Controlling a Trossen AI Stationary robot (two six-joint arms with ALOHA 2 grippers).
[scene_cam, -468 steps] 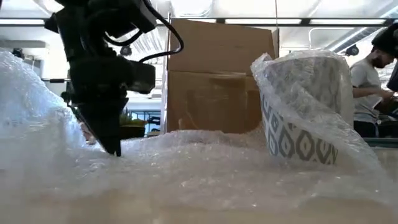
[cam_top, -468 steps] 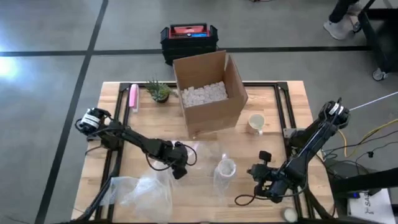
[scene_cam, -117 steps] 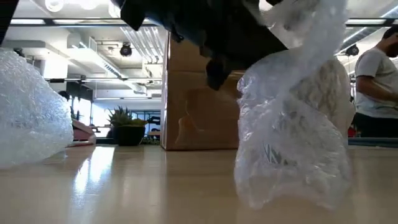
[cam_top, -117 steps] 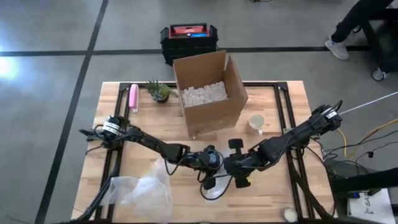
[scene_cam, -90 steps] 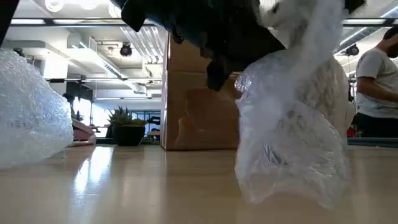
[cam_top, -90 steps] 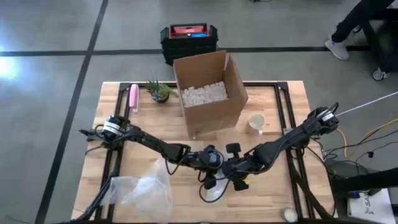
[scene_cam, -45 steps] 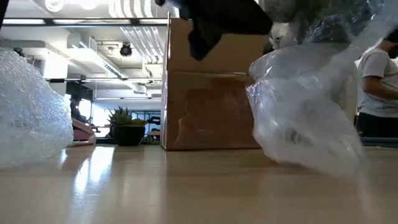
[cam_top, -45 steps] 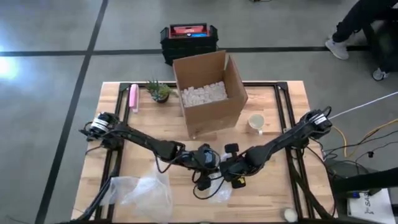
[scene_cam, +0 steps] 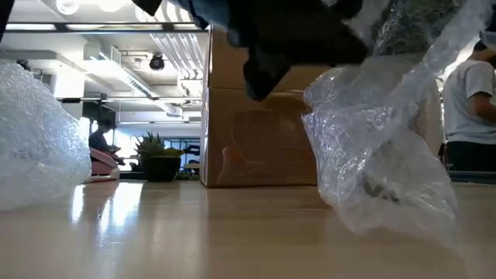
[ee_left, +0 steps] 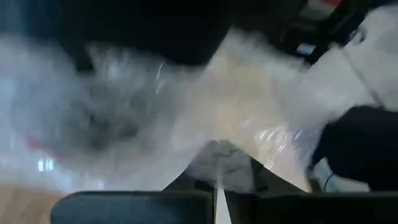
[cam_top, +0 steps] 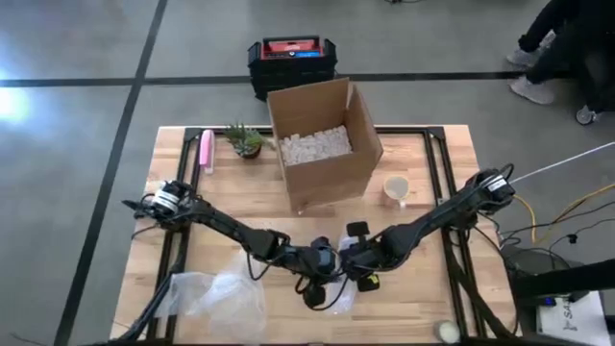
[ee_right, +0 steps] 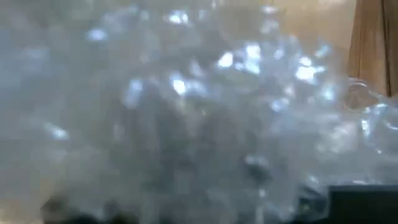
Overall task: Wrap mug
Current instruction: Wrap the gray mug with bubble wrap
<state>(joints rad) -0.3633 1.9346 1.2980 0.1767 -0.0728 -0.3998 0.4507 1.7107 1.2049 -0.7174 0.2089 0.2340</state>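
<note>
The mug, bundled in clear bubble wrap [scene_cam: 380,155], hangs tilted above the front middle of the desk [cam_top: 432,183], where the left gripper [cam_top: 317,281] and right gripper [cam_top: 357,263] meet over it; the left gripper is clenched on a fold of the wrap, while I cannot tell how the right gripper's fingers stand behind the plastic. Around it, a loose heap of bubble wrap [cam_top: 226,296] lies at the front left, a second mug [cam_top: 395,189] stands bare at the right beside the open cardboard box [cam_top: 325,144] filled with white packing peanuts [cam_top: 313,145], and a small plant [cam_top: 244,140] and a pink object [cam_top: 205,151] sit at the back left.
</note>
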